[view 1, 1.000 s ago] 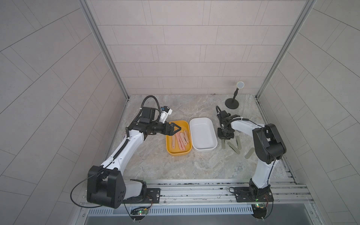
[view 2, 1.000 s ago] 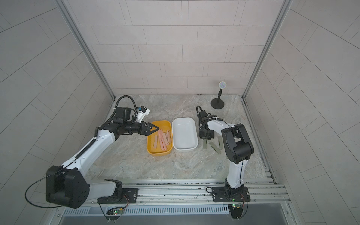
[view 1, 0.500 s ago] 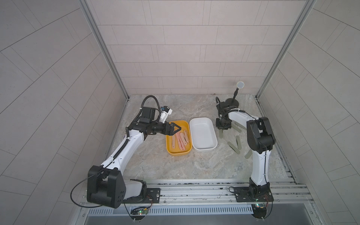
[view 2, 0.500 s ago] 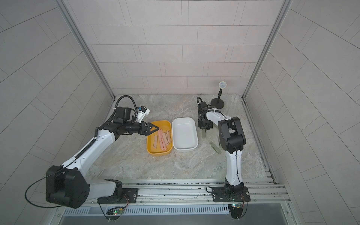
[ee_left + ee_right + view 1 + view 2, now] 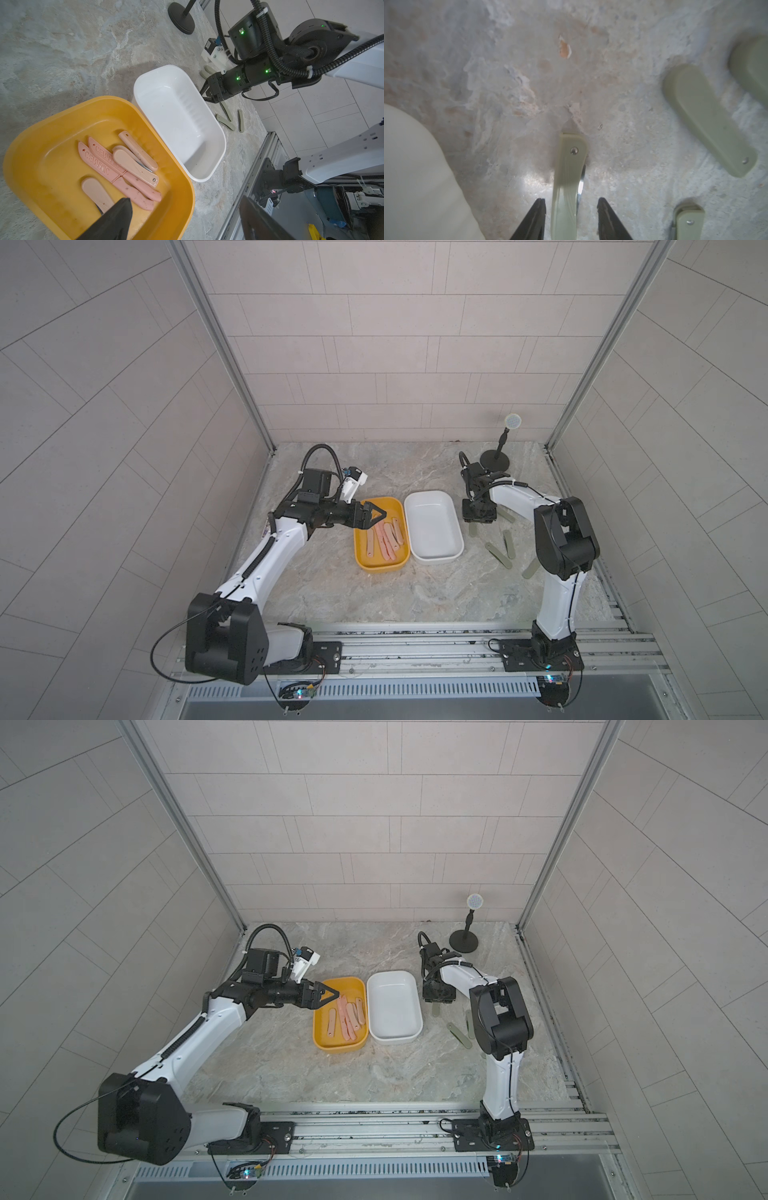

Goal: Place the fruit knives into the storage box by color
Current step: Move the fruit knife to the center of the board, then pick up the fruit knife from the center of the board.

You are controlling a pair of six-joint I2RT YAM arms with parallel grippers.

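Straddling a grey-green knife (image 5: 568, 166) flat on the surface, lower middle of frame, the right tool (image 5: 571, 207) is part-open, gripping nothing yet. Next up, probably: pinch, lift, drop into the white box (image 5: 432, 526). Meanwhile the left tool (image 5: 376, 517) hangs wide, empty.

Right arm (image 5: 565, 539) partly hides one grey-green knife (image 5: 528, 571).

**Robotics laboratory test cell.** A marble-patterned tabletop (image 5: 374, 597) is enclosed on three sides by pale panelled walls (image 5: 374, 344) joined at aluminium posts (image 5: 224, 348). A left arm (image 5: 266, 556) and a right arm (image 5: 557, 601), both white and black, are bolted to an aluminium rail (image 5: 415, 649) along the open front. Exposed circuit boards (image 5: 298, 694) sit below the rail. A black stand (image 5: 494, 458) is at the back.
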